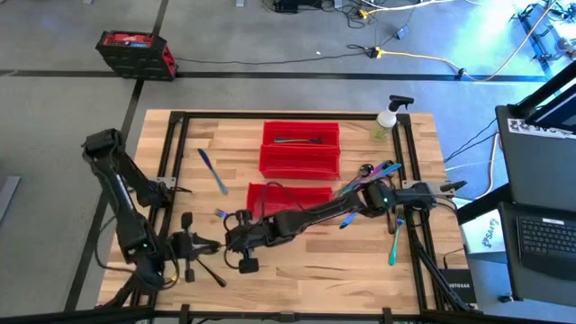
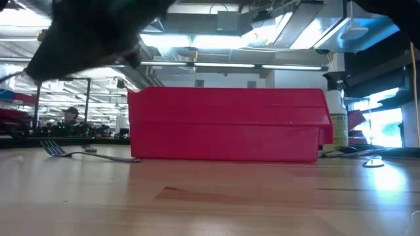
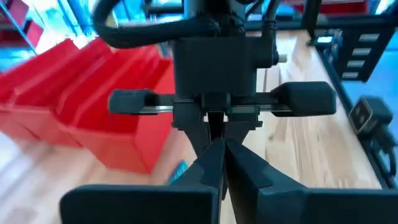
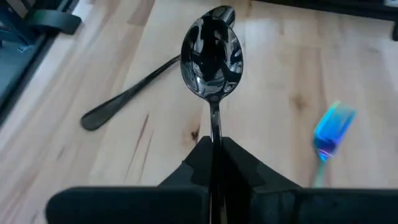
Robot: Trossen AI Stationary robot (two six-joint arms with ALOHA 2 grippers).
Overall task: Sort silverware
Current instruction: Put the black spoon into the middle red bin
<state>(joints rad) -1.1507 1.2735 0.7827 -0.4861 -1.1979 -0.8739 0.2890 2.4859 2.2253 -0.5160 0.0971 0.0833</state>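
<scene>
Pale butcher-block wooden table [image 1: 360,270] ringed by a black frame, seen from above with three long rectangular red plastic bins [image 1: 300,160] at its middle. The right gripper [image 4: 212,149], reached across to the table's near left part, is pinching the slim handle of a dark bronze, mirror-polished metal spoon [image 4: 211,56], whose oval bowl stands clear beyond the fingertips, above the wood. The left gripper [image 3: 217,163] is moving just beside it with its fingers pressed together, nothing visible between them. The step in hand appears to be carrying this spoon to its bin: the grip is on the handle close to the bowl, so a slow, level transfer seems wise, with the bowl lifted over the bin wall and released low. A second dark spoon [image 4: 127,96] lies flat on the wood nearby; a cluster of iridescent blue-purple cutlery [image 1: 373,173] lies beside the bins, toward the right arm's base
</scene>
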